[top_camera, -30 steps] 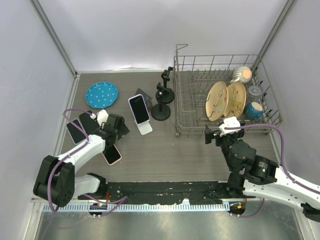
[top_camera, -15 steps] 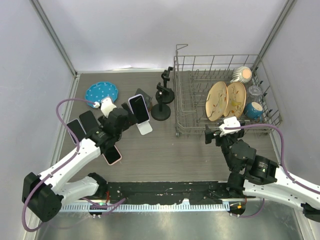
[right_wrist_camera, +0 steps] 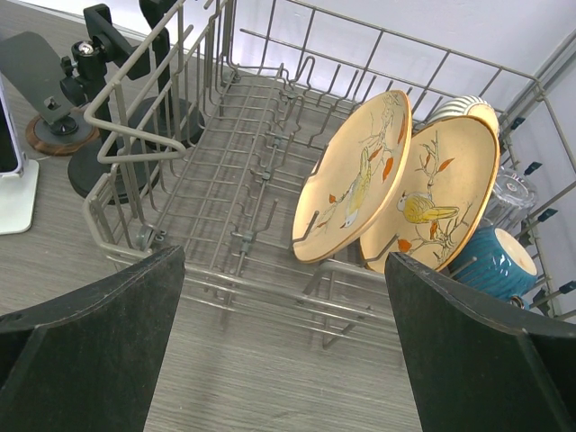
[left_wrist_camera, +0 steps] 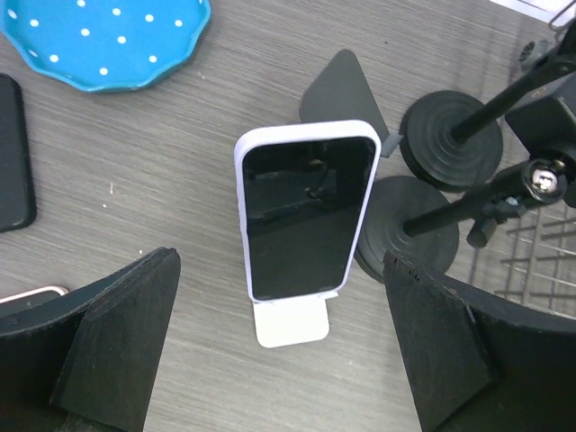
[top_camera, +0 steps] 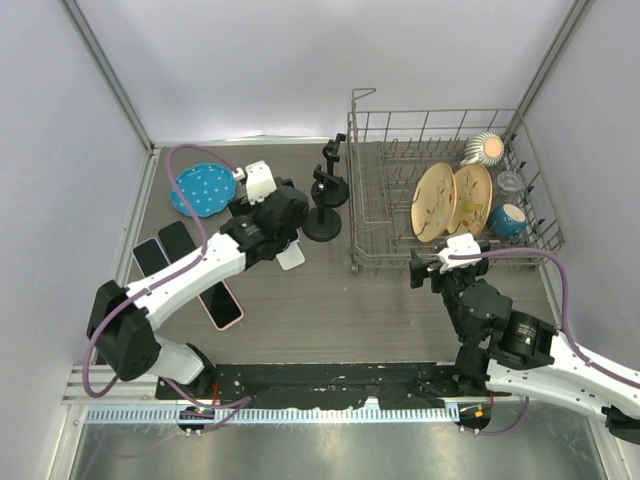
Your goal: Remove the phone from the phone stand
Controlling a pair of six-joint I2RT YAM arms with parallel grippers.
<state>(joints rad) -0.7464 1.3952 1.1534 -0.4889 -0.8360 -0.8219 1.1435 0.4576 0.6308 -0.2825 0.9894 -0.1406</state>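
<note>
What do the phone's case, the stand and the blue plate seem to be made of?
Case: probably silicone or soft plastic; a white, matt, rounded rim around the phone, whose dark screen shows reflections like glass. Stand: white, smooth, with a thin flat foot; painted metal or plastic, I cannot tell which. Plate: likely glazed ceramic, maybe melamine; blue, slightly shiny, with white dots and a wavy rim.

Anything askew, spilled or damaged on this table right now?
Nothing stands out. The phone sits squarely on its white stand, the plates stand upright in the rack, and nothing is spilled or broken that I can see.
</note>
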